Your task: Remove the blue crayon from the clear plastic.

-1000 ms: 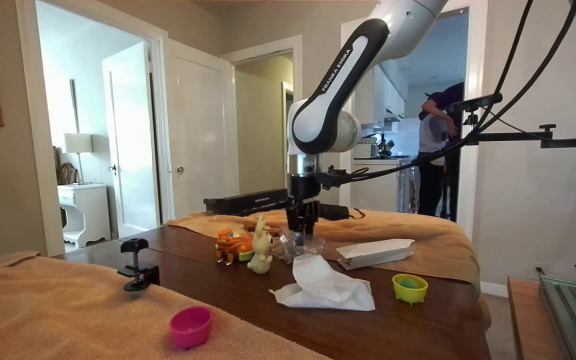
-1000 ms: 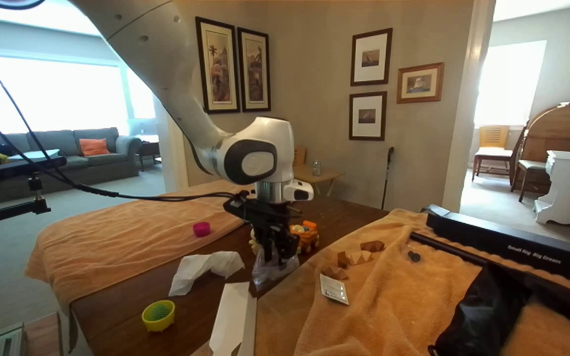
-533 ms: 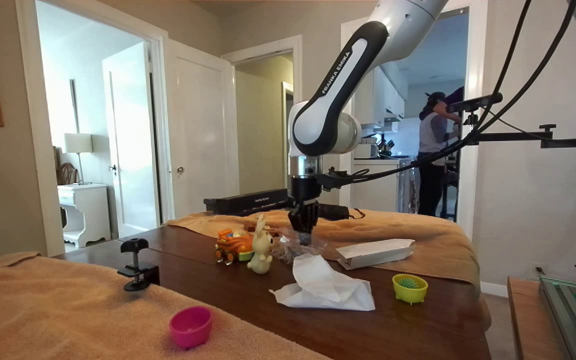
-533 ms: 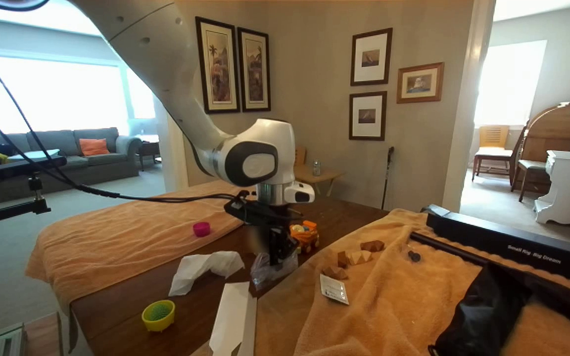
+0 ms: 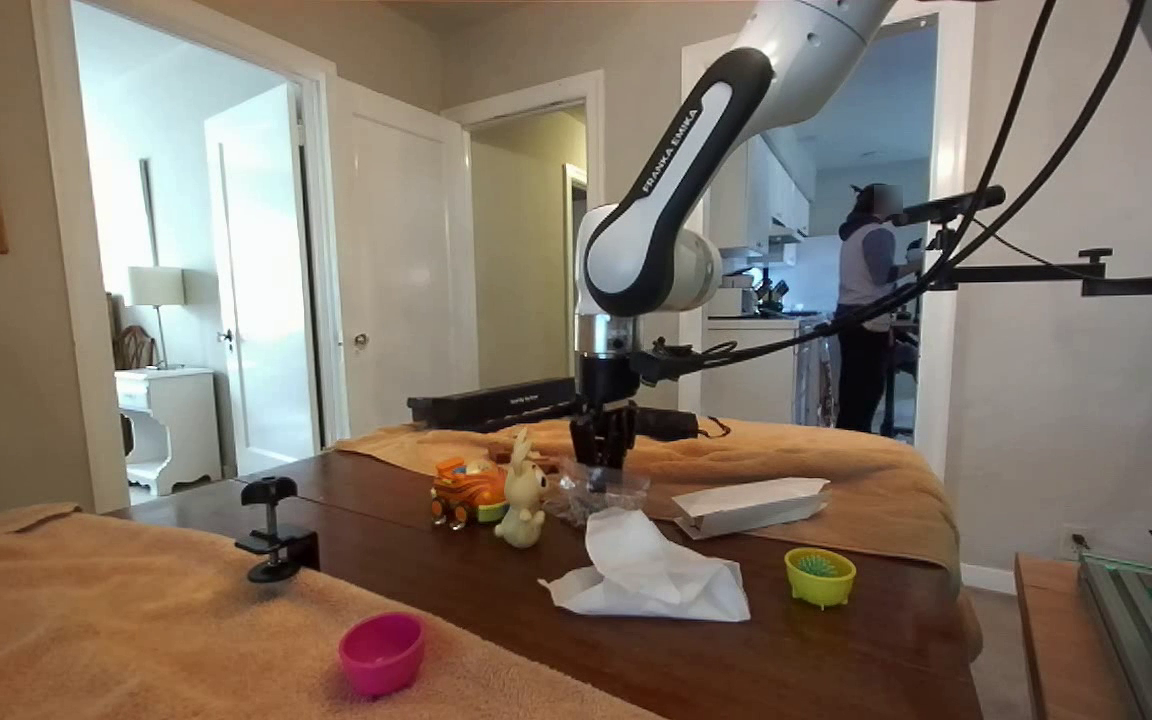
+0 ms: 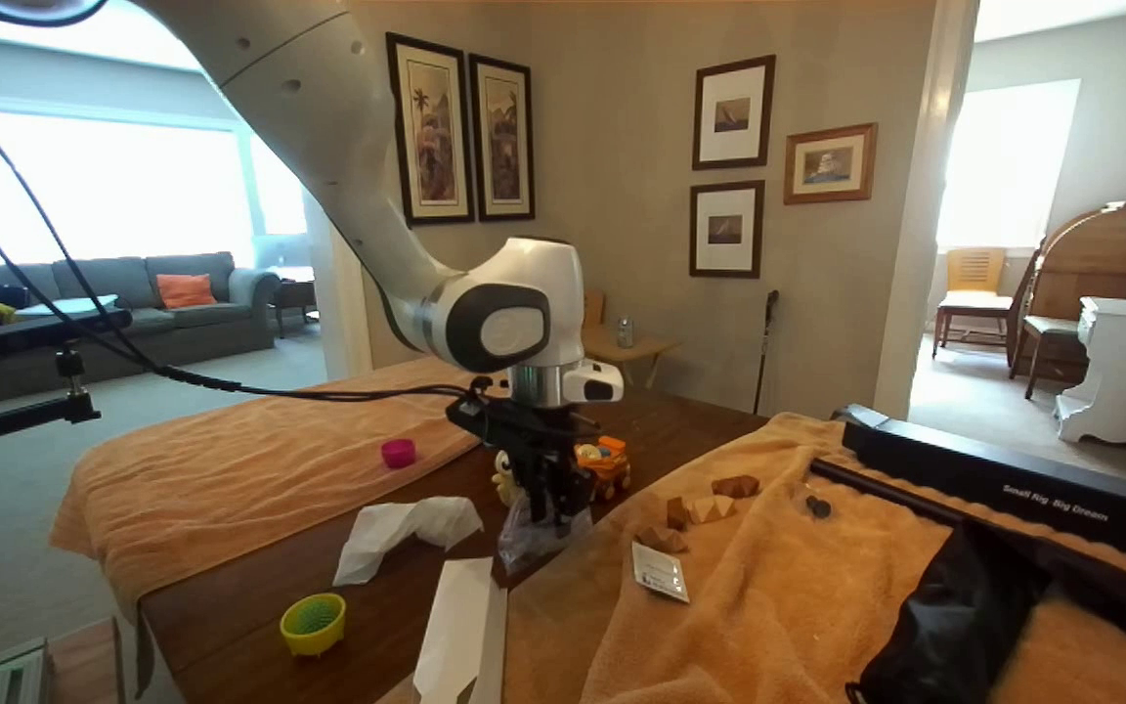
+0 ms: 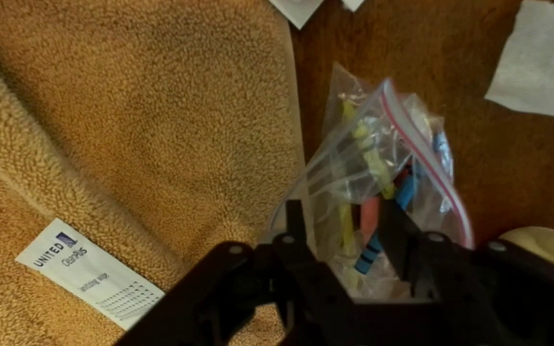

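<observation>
The blue crayon (image 7: pixel 368 258), with black bands near its lower end, lies slanted in the clear plastic bag (image 7: pixel 343 190) in the wrist view. Its middle is hidden behind my right finger (image 7: pixel 395 230). Yellow and red crayons (image 7: pixel 369 216) lie beside it, and the bag's zip strip (image 7: pixel 423 154) curves at the right. My gripper (image 7: pixel 341 206) is open over the bag, fingers apart, with nothing visibly held. In both exterior views the gripper (image 5: pixel 601 472) (image 6: pixel 555 513) points down at the bag (image 5: pixel 628 490) (image 6: pixel 526 548); the crayon cannot be made out there.
A pale rabbit figure (image 5: pixel 519 505) and an orange toy car (image 5: pixel 468 488) stand close beside the bag. White paper (image 5: pixel 651 570), a white box (image 5: pixel 751 505) and a yellow-green bowl (image 5: pixel 820 580) lie nearby. A towel (image 7: pixel 185 120) with a sachet (image 7: pixel 92 274) borders the bag.
Half a second ago the gripper was a little wider open, with motion blur at one finger; now its fingers stand a little closer together. The bag has stayed at about the same place.
</observation>
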